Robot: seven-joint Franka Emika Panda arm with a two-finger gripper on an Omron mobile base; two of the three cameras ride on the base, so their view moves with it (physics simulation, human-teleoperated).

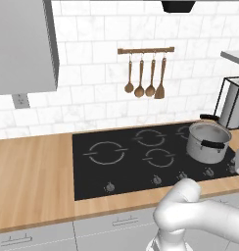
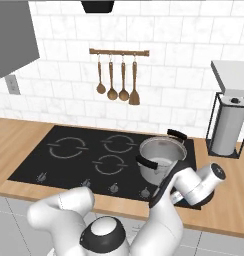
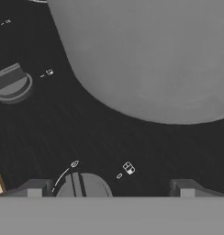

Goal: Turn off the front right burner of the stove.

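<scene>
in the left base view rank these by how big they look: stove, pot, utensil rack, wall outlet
Largest to smallest, as they look in the left base view:
1. stove
2. pot
3. utensil rack with its hanging spoons, though it sits farther back, so its true size is unsure
4. wall outlet

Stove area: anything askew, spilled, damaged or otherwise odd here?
Nothing stands out. The pot sits upright on the right side of the stove, no spill shows, and the utensils hang straight on their rail.
</scene>
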